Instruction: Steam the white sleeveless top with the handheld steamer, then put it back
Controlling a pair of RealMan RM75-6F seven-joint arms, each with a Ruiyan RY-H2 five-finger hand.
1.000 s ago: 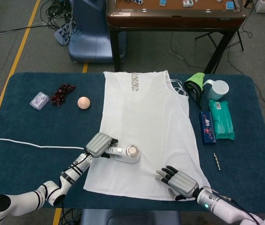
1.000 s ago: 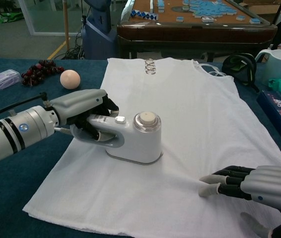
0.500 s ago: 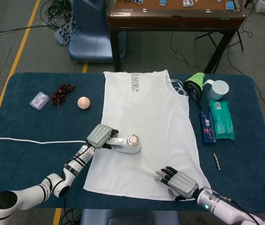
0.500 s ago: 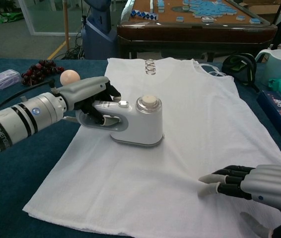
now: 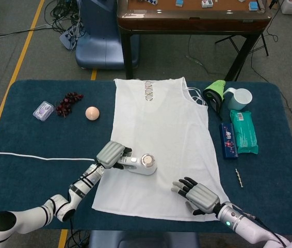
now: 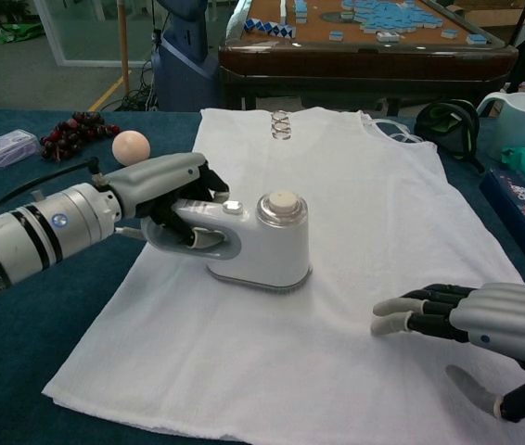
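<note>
A: Which step are you on?

B: Steaming. Your left hand (image 6: 165, 190) grips the handheld steamer (image 6: 249, 243), soleplate down on the white sleeveless top (image 6: 337, 213), which lies flat mid-table.

A: And at four o'clock?

B: Your right hand (image 6: 485, 338) holds nothing, fingers extended over the hem. Next, probably glide the steamer toward twelve o'clock.

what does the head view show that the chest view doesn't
Only the head view shows the white cord across the table's left side, the small metal rod at right, and the whole table. Only the chest view shows the steamer's handle and buttons close up. Both show the left hand gripping the steamer on the white top, and the right hand open over the hem.
</note>
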